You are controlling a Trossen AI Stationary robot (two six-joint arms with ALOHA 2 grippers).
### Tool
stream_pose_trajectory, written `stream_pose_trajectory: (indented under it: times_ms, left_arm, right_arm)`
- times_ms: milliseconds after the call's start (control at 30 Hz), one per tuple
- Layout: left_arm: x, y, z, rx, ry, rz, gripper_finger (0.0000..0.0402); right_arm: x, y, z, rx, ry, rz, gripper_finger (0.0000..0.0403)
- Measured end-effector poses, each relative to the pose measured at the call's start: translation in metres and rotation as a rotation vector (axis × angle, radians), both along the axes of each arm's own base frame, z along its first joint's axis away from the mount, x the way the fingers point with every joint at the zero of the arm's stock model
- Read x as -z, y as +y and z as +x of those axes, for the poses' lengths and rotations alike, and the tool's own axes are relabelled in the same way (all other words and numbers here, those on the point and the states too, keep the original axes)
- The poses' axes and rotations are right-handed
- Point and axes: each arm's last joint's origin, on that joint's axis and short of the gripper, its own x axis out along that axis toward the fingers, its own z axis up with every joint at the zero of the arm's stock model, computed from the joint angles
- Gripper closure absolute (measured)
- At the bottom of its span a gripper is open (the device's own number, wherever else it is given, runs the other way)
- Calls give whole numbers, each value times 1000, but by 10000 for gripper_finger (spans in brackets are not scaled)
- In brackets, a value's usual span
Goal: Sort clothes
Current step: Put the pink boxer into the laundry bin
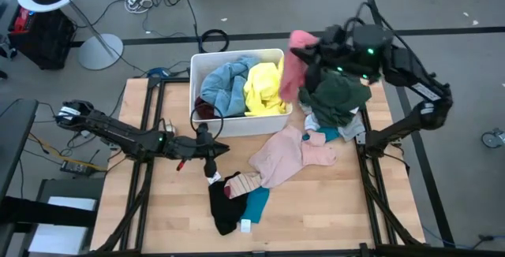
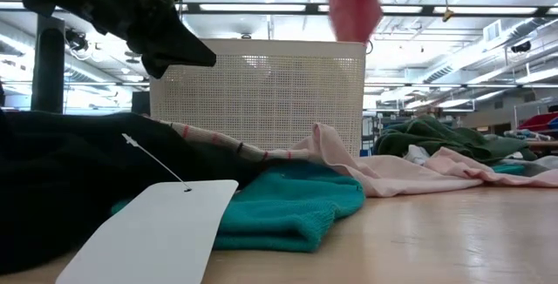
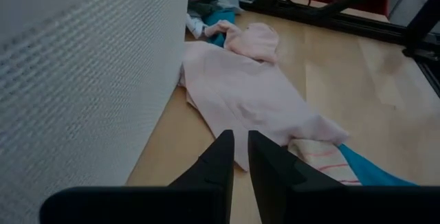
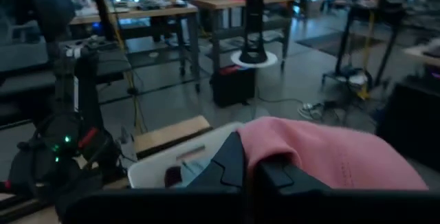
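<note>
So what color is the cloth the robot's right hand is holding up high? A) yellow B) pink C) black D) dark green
B: the right gripper is shut on the pink garment, lifted by the corner of the white bin, while the yellow garment lies in the bin.
</note>
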Motion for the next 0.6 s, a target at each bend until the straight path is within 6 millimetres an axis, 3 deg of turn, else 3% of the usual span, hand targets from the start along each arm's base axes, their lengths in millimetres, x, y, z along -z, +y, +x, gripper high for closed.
stream_pose_trajectory:
  times_ms: [133, 300, 433, 600]
  left_arm:
    - [-1, 1, 0, -2, -7, 10, 353]
    - [-1, 2, 1, -6, -4, 12, 353]
    - [0, 2, 0, -5, -1, 12, 353]
    - [0, 2, 0, 11, 5, 6, 353]
  right_arm:
    - [-1, -17, 34, -45, 18, -13, 402]
    - [20, -42, 76, -107, 78, 31, 402]
    - [49, -63, 108, -107, 151, 69, 401]
    - [102, -88, 147, -96, 318, 150, 382]
